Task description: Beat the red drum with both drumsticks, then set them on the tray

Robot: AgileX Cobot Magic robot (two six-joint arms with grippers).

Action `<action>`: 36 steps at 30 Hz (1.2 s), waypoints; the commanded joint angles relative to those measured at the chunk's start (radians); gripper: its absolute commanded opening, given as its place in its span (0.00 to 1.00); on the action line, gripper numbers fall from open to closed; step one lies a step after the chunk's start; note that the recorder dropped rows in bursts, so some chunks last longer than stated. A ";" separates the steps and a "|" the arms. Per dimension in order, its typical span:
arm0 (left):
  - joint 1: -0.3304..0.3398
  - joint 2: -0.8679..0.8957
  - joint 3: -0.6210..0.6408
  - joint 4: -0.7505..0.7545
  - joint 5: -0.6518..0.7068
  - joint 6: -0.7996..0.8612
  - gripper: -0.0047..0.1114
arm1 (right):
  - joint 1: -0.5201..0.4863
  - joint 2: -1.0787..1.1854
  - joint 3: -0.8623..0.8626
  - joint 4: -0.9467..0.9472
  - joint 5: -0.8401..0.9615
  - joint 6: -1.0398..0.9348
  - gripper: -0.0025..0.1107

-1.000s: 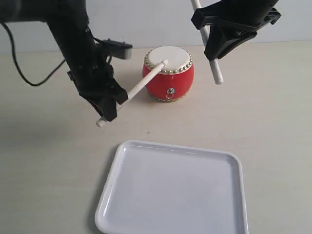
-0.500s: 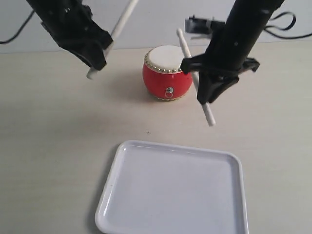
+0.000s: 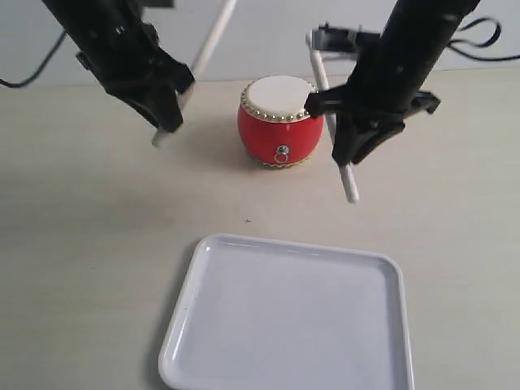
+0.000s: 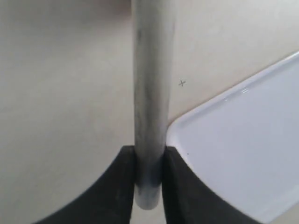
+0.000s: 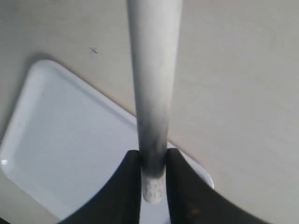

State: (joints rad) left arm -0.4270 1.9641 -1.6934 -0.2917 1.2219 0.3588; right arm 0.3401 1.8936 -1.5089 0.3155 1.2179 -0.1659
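Exterior view: left claw point(image 3: 168, 110) and right claw point(image 3: 351, 145) are clamped near the butts of the 2 drumsticks point(image 3: 213, 32), leaving the long ends free to strike the red drum point(image 3: 280, 134) between them.

It seemed a robotics test bench: bare beige tabletop point(image 3: 81, 244) under the left gripper point(image 3: 168, 112), plain wall point(image 3: 268, 32) behind, black cable point(image 3: 12, 84) beside it.

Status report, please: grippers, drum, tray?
Left gripper shut on pale wooden drumstick. Right gripper shut on matching drumstick beside glossy red drum. White plastic tray bare, nothing blocking.
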 commanded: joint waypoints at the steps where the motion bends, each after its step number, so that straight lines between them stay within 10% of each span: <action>1: -0.069 0.139 -0.008 0.048 -0.001 0.004 0.04 | -0.002 -0.138 -0.015 -0.012 0.003 -0.015 0.02; 25: -0.070 -0.109 -0.077 0.075 -0.001 -0.033 0.04 | -0.002 0.258 -0.058 0.151 0.003 -0.005 0.02; 36: -0.073 0.153 -0.043 0.029 -0.001 -0.016 0.04 | -0.005 -0.120 -0.141 0.043 0.003 0.002 0.02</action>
State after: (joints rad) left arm -0.4989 2.0458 -1.7424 -0.2509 1.2225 0.3351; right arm 0.3401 1.8437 -1.6439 0.3723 1.2187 -0.1562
